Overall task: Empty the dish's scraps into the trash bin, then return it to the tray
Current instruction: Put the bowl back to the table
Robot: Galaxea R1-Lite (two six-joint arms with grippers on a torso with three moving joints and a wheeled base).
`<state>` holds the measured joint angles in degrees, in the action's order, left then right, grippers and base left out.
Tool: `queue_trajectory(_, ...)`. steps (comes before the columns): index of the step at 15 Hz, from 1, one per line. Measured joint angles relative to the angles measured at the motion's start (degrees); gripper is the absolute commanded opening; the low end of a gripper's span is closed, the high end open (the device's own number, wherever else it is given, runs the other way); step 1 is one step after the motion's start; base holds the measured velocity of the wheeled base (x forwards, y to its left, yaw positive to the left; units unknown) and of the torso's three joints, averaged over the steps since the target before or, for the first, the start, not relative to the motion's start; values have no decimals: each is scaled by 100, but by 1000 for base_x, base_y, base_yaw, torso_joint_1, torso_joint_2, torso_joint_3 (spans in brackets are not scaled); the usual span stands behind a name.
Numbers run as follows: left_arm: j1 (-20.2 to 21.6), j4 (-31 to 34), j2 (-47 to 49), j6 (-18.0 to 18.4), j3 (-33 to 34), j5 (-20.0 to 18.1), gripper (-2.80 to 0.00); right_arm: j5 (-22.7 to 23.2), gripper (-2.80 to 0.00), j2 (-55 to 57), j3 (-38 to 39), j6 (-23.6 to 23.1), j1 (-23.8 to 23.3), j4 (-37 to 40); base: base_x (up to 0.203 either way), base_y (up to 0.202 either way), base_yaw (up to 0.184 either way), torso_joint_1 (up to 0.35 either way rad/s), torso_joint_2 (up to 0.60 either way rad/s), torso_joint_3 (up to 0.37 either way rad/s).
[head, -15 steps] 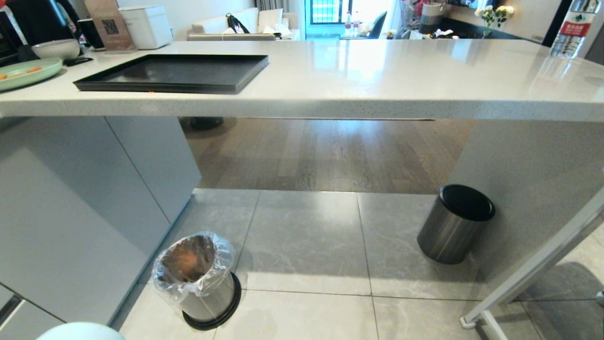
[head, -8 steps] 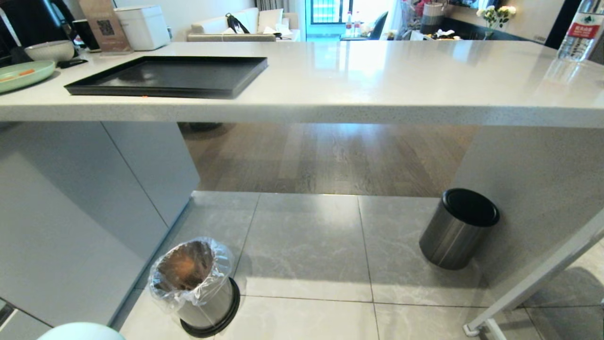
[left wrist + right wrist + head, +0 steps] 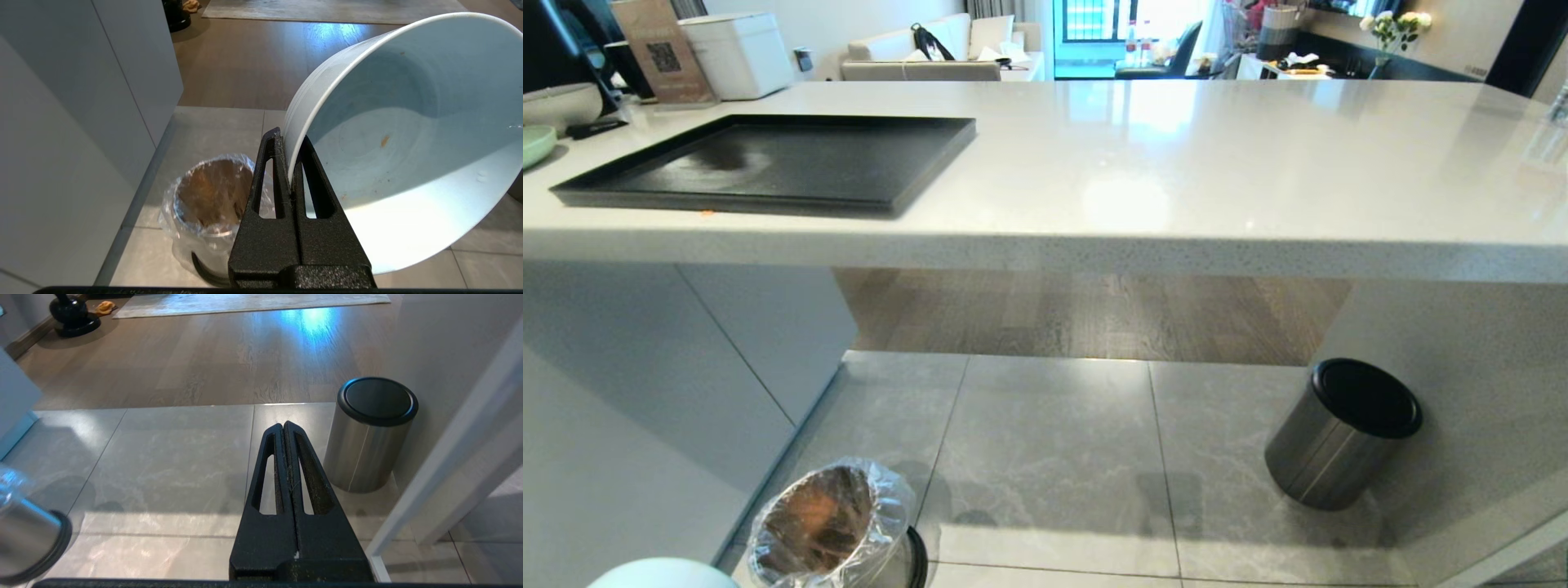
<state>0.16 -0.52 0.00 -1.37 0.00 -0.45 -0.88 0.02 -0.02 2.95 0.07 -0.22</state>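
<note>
My left gripper is shut on the rim of the dish, a pale-blue bowl held tilted above the floor; its edge also shows in the head view as the dish. No scraps show in it, only a few orange specks. The trash bin with its crinkled clear liner stands on the tiles just below and beside the dish, seen as the trash bin. The black tray lies bare on the counter at the left. My right gripper hangs shut and holds nothing.
A steel bin with a black lid stands under the counter at the right, close to my right gripper. Grey cabinet fronts rise left of the trash bin. A grey-white bowl, green plate and white box sit beyond the tray.
The whole head picture has shifted: counter and tray sit lower and larger, both bins have slid down the picture. That is the camera moving; both arms are moving too.
</note>
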Motion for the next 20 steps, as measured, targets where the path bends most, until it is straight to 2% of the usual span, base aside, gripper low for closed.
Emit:
queue_trajectory(3, 0, -3, 0, -1, 0, -2, -280, -4, -280, 0, 0, 2, 0, 1, 169, 0, 1, 6, 2, 3)
queue_trajectory(20, 0, 0, 0, -1, 0, 1, -280, -2, -280, 0, 0, 5, 0, 1, 0, 0, 0, 0, 0, 0)
